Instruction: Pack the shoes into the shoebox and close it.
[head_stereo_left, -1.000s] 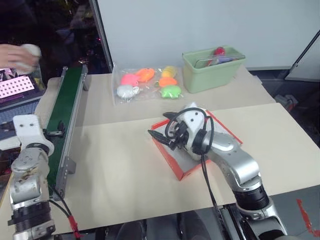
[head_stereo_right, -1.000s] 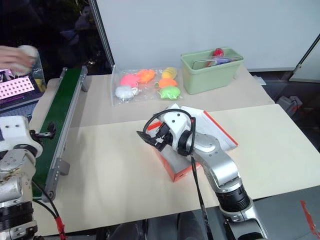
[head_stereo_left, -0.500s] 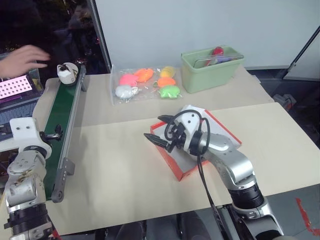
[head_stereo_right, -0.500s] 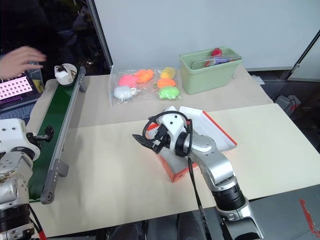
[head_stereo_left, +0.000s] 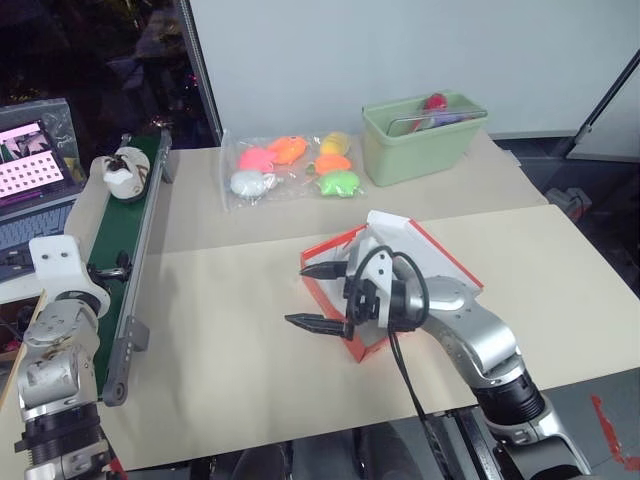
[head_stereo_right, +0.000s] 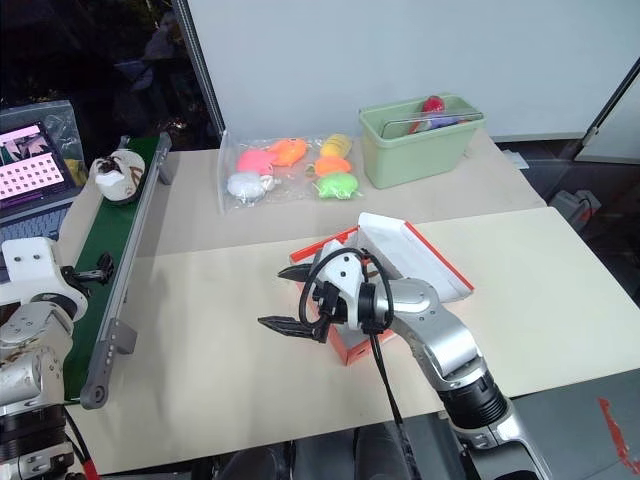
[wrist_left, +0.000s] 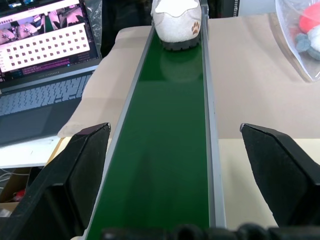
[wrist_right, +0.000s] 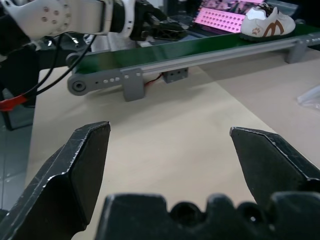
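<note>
sneaker (head_stereo_left: 120, 172) on green conveyor (head_stereo_left: 125, 236), shoebox (head_stereo_left: 395, 268) open

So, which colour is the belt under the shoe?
Dark green; the belt under the shoe shows best in the left wrist view.

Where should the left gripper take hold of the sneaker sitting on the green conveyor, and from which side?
Probably across the toe of the shoe, coming level along the green conveyor belt. The toe faces the open left gripper and looks narrower than its spread fingers; the belt's side rails block a sideways approach.
</note>
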